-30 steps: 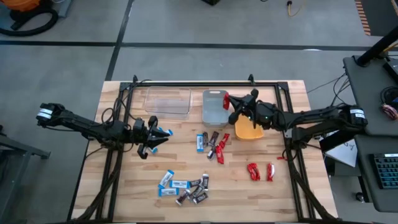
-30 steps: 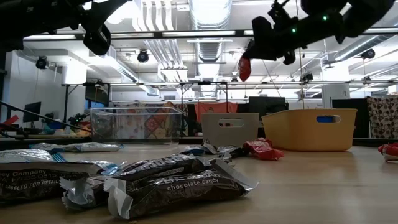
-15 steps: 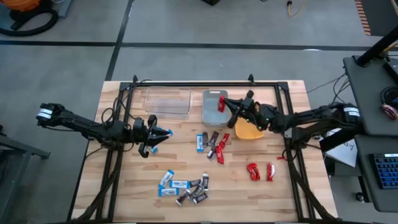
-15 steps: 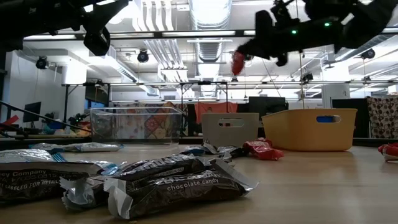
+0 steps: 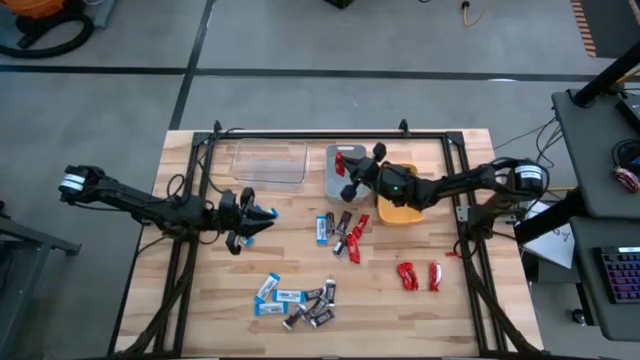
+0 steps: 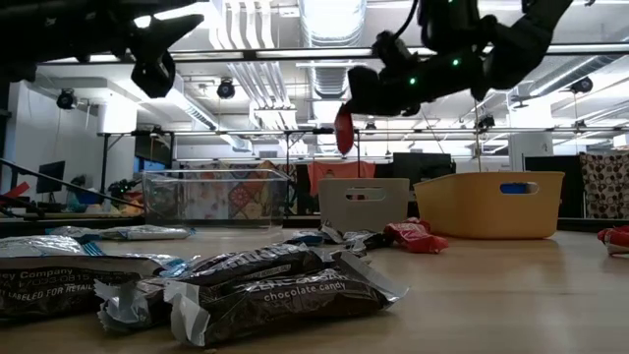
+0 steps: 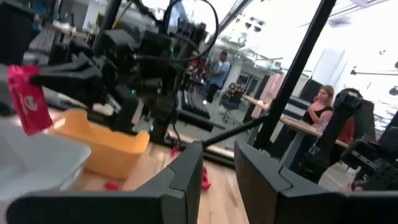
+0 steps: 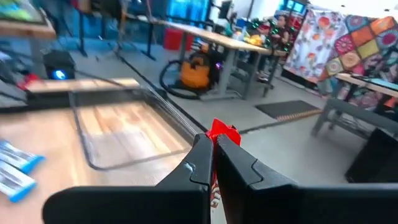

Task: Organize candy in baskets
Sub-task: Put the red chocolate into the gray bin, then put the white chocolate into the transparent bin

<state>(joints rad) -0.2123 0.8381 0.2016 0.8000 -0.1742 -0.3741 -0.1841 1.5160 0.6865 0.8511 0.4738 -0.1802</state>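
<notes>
My right gripper (image 5: pixel 348 170) hangs above the grey-blue basket (image 5: pixel 343 186), shut on a shiny red candy (image 6: pixel 344 131). The same candy shows in the left wrist view (image 7: pixel 28 99). Left of the grey-blue basket stands the clear basket (image 5: pixel 270 162), and right of it the orange-yellow basket (image 5: pixel 402 210). My left gripper (image 5: pixel 252 222) hovers at the table's left, open, with nothing between its fingers (image 7: pixel 186 180). A blue-and-white bar (image 5: pixel 263 212) shows right beside its fingertips in the high view. My right gripper pinches the red candy between its two fingers (image 8: pixel 200 155), by one end of the wrapper (image 8: pixel 221 133). The fingers come level from the table's right. The candy hangs below them, clear of the grey-blue basket.
Mixed candy lies at mid-table (image 5: pixel 340 232). Two red pieces (image 5: pixel 418 275) lie toward the near right, and a heap of blue and brown bars (image 5: pixel 296 298) sits near the front edge. A black frame (image 5: pixel 330 133) borders the far side.
My right gripper has travelled toward the table's left with the red candy, from the grey-blue basket's right rim to above its middle. It has sunk a little and rolled. The candy stays hanging from the shut fingers.
</notes>
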